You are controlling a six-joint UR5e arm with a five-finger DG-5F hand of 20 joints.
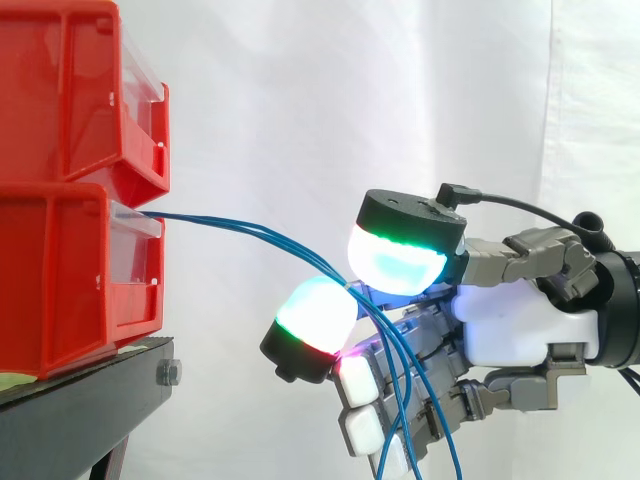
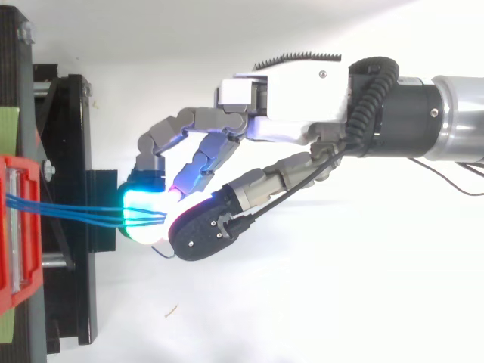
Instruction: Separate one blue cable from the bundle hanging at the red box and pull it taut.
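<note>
The white-palmed, multi-fingered robot hand has grey metal finger links. Its thick rounded fingertips are black-backed, glowing white and cyan with green and magenta edges. The cylindrical arm is black, then silver.

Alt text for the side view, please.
The hand pinches several blue cables between glowing fingertips. The cables slope down from the lower red bin at left to the hand, then hang down past it. The bin sits on a black stand.
</note>
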